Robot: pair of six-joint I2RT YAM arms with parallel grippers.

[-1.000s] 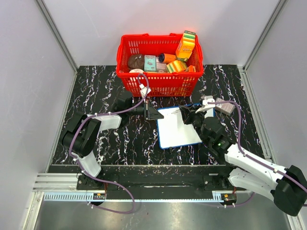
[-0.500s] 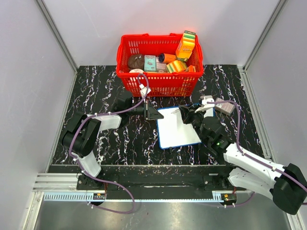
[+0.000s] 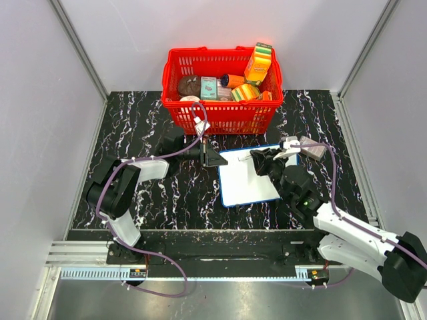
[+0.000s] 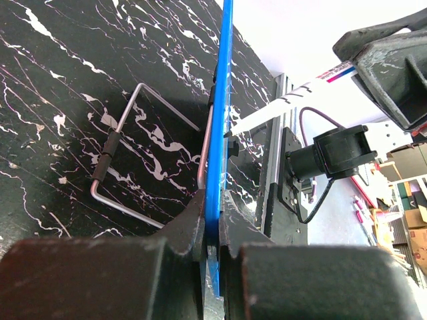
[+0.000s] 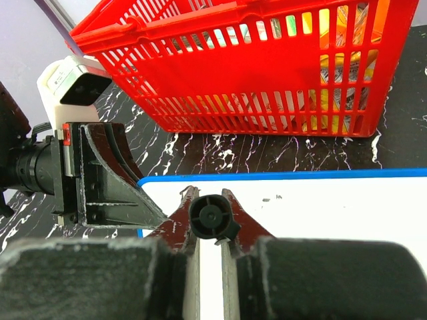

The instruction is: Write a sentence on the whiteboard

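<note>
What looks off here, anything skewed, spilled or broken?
Nothing spilled or broken. The whiteboard sits slightly rotated against the table edge, and a wire stand sticks out beneath it, so it may not lie flat. The left gripper clamps its blue rim; the right gripper holds a marker.

I'm seeing a black marble-look counter (image 3: 147, 120) with white veins. It's boxed in by plain pale grey panels: back wall (image 3: 213, 27), left wall (image 3: 33, 133), right wall (image 3: 393, 100). Aluminium posts (image 3: 78, 47) run up the two back corners. On the top cam, the near edge has a dark base rail (image 3: 213, 250), then a white slotted cable duct (image 3: 213, 274), then a brushed metal floor strip (image 3: 213, 300) with soft glare. Light is even and diffuse. My left wrist cam catches stacked cardboard boxes (image 4: 413, 217) beyond the counter's edge, blurry.
</note>
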